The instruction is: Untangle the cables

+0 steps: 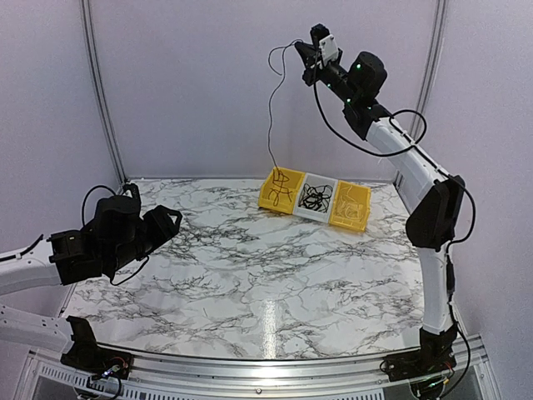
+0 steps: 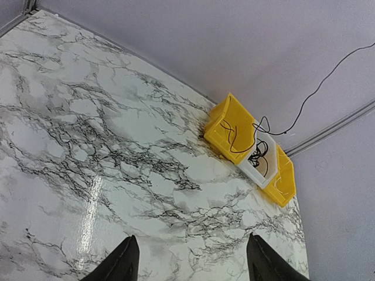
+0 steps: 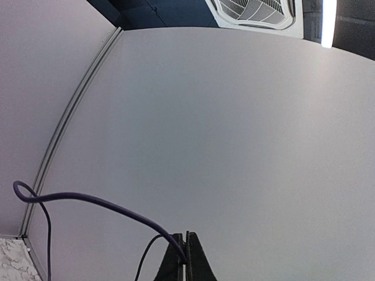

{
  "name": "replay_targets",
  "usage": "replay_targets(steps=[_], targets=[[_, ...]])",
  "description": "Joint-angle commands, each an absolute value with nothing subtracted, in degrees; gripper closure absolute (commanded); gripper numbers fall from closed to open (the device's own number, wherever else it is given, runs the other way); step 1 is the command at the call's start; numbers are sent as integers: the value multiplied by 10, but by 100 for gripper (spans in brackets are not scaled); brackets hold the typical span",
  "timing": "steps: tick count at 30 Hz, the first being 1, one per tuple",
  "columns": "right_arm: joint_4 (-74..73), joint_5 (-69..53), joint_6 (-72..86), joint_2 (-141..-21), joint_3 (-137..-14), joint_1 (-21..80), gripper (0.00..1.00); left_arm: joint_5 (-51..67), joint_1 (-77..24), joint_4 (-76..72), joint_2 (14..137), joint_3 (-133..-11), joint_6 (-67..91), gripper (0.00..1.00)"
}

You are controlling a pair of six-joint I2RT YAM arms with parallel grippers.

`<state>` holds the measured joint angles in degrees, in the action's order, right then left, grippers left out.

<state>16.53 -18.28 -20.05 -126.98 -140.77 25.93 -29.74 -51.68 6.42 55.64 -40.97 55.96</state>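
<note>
From above, the right hand, raised high, pinches one thin cable that drops into the yellow bin at the row's left end. A tangle sits in the white bin. The left hand hovers wide over the counter.

Left wrist: fingers apart, empty.

Right wrist: fingers closed on the cable.

The overhead camera sits behind the arm bases, looking down across the whole tabletop. The left wrist camera looks along that tabletop from well back toward the bins, which both views share. The right wrist camera, held high, faces wall and ceiling; the hanging cable, a corner of the tabletop and the wall's corner post link it to them.
</note>
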Motion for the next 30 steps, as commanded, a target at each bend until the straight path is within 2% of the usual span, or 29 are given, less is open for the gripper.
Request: replay_targets(steps=[1,15,24,30], targets=[[196,-162,-228,-1281,-1450,255,100,-291,-516,48,561,-422,551,34],[191,-124,-259,-1348,-1437,223,100,-280,-516,45,558,-416,554,34],[156,-110,-241,-1348,-1370,205,100,-285,-516,46,539,-404,561,35],[117,-138,-236,-1319,-1282,199,100,-289,-516,47,531,-396,569,35]])
